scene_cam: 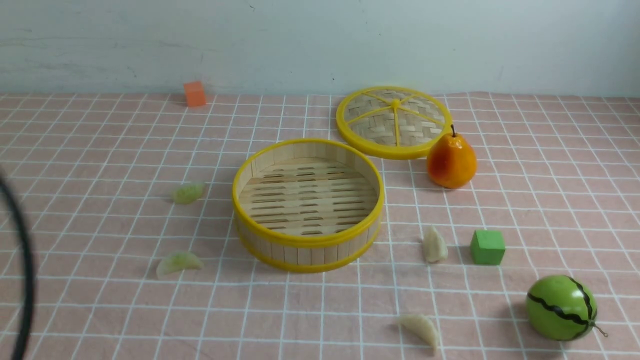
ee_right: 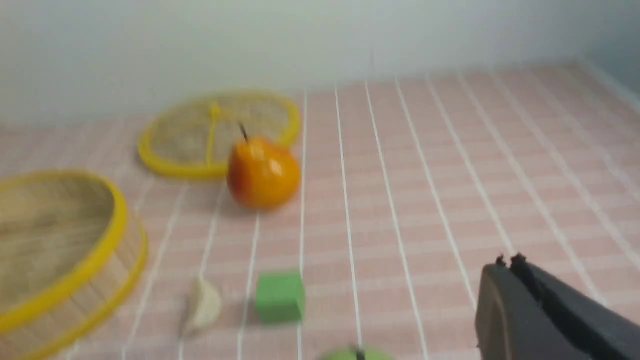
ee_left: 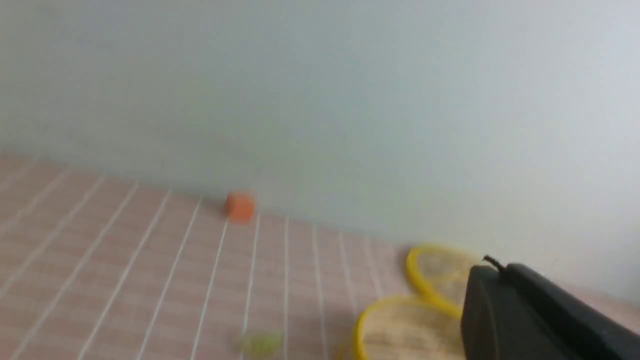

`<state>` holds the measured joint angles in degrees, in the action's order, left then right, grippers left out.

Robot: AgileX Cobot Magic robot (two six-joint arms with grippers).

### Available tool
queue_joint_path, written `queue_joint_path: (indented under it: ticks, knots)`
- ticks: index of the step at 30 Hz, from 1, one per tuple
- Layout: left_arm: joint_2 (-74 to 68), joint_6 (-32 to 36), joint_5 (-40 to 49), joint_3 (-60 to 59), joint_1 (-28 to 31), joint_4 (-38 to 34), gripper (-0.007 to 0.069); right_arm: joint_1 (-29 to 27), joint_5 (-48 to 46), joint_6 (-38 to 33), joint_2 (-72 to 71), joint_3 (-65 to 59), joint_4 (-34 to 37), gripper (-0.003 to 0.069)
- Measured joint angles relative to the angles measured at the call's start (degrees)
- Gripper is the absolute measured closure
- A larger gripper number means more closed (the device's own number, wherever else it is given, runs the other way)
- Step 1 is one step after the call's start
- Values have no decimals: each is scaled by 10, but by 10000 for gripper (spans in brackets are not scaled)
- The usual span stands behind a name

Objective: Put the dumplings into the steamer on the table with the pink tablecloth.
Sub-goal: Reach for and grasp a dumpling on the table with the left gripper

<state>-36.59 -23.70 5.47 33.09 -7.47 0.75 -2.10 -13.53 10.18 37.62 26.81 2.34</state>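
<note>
Pink tablecloth (scene_cam: 100, 150): green dumplings (scene_cam: 188, 192) left of the steamer (scene_cam: 307, 241), nearer the left gripper (ee_left: 492, 270); white dumplings (scene_cam: 434, 245) right, nearer the right gripper (ee_right: 507, 265) — both clenched, empty.

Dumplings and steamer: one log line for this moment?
steamer empty | four dumplings on tablecloth, none held | left gripper shut | right gripper shut

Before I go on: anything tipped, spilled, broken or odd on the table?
Nothing stands out. The round bamboo steamer with yellow rims sits upright and empty, its flat woven yellow-rimmed lid lies behind it, and the two pale green crescent dumplings and two cream-white crescent dumplings lie apart on the pink checked tablecloth. The orange pear stands upright.
</note>
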Motion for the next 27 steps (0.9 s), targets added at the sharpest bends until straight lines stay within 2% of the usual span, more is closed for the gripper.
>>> queue_joint_path:
  ticks: [1,4,6,7,9,14,16,17,19,21,22,23,24,27]
  knots:
    - [-65,0,51,22,0,-21,638,0,-84,-3,51,26,18,667]
    - [-152,12,148,51,0,-70,638,15,-187,-52,134,61,68,667]
    - [-202,51,202,66,0,-108,638,35,-238,-123,184,76,116,667]
    - [-226,78,225,74,0,-129,638,47,-252,-172,205,79,150,667]
    - [-252,113,245,84,0,-157,638,62,-259,-215,229,80,181,666]
    - [-372,246,316,179,-1,-269,638,117,-251,-465,307,84,376,666]
    - [-393,261,322,204,-1,-275,638,122,-250,-504,317,84,411,665]
    - [-431,283,325,245,-1,-274,637,126,-255,-563,333,84,469,663]
    - [-452,295,324,276,-1,-266,631,126,-263,-595,338,84,500,662]
    - [-515,335,322,354,-2,-224,575,126,-279,-643,344,84,544,661]
    - [-520,338,322,354,-2,-220,570,126,-280,-649,344,84,549,661]
    - [-561,357,322,408,-2,-181,513,126,-290,-666,344,84,565,661]
    - [-571,360,322,414,-2,-176,497,126,-291,-668,344,84,566,661]
    - [-661,368,321,513,-2,-104,340,126,-299,-678,344,84,580,659]
